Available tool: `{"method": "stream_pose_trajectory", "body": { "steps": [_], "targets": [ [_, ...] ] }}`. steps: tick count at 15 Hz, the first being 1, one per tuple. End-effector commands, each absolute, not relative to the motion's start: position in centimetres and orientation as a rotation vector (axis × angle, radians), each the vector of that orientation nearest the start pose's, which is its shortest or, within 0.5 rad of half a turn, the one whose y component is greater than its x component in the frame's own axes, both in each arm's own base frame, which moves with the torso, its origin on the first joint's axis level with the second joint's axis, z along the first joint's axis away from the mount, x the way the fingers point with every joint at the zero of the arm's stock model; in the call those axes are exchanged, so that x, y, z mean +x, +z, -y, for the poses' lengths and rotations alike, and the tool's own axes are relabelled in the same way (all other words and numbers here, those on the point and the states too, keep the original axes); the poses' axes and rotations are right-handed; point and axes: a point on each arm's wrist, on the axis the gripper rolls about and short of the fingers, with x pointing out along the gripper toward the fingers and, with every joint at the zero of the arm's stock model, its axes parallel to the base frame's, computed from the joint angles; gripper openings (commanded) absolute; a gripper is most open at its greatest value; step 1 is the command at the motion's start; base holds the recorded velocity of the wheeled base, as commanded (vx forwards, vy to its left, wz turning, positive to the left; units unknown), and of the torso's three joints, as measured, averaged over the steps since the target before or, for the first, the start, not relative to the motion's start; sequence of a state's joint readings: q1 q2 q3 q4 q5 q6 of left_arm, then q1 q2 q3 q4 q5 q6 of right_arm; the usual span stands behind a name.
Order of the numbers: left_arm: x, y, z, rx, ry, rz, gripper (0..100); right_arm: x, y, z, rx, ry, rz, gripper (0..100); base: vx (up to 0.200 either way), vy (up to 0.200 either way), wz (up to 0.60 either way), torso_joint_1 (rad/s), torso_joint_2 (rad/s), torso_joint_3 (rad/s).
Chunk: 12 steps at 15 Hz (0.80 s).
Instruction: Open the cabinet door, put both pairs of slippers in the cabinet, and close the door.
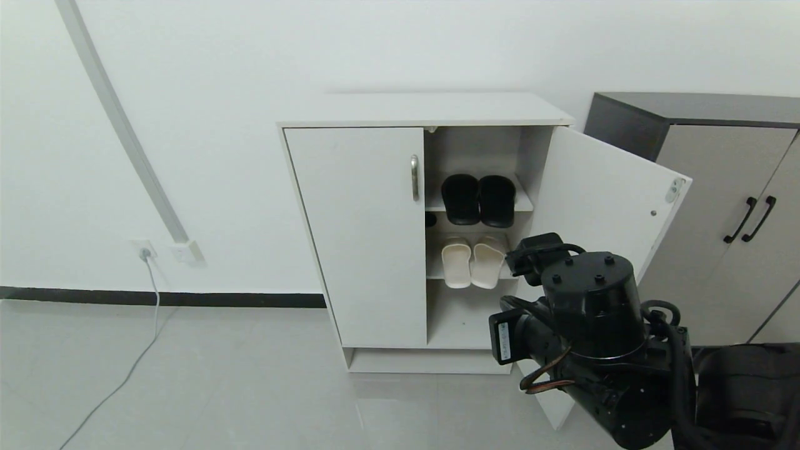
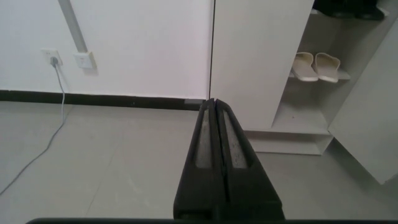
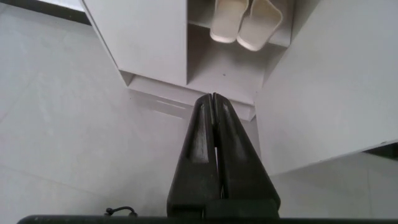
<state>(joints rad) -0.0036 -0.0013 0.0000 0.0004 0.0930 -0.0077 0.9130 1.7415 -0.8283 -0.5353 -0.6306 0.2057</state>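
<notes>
The white cabinet (image 1: pixel 356 237) stands against the wall with its right door (image 1: pixel 600 206) swung open and its left door shut. A black pair of slippers (image 1: pixel 478 200) rests on the upper shelf. A white pair of slippers (image 1: pixel 472 262) (image 2: pixel 317 66) (image 3: pixel 245 18) rests on the shelf below. My right arm hangs in front of the open door's lower part. My right gripper (image 3: pixel 213 102) is shut and holds nothing, low before the cabinet's bottom compartment. My left gripper (image 2: pixel 214 107) is shut and holds nothing, above the floor left of the cabinet.
A grey cabinet (image 1: pixel 731 212) with black handles stands close to the right of the open door. A wall socket (image 1: pixel 145 253) with a cable trailing over the tiled floor (image 1: pixel 187 381) lies to the left. The bottom shelf (image 1: pixel 459 319) holds nothing.
</notes>
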Motion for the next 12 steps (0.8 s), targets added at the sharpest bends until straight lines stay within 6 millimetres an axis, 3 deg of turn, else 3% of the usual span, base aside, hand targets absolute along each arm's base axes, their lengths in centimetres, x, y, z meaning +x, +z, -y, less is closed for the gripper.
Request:
{"method": "stream_pose_trajectory", "body": {
  "steps": [1, 12],
  "targets": [
    [-2.29, 7.55, -0.22, -0.008, 0.091, 0.0, 0, 19.93, 16.74, -23.61, -0.061, 0.249, -0.298, 0, 0.0, 0.0, 0.0, 0.134, -0.46, -0.325],
    [-2.29, 7.55, -0.21, -0.008, 0.089, 0.0, 0, 19.94, 16.78, -23.62, -0.06, 0.249, -0.297, 0, 0.0, 0.0, 0.0, 0.167, -0.48, -0.317]
  ]
}}
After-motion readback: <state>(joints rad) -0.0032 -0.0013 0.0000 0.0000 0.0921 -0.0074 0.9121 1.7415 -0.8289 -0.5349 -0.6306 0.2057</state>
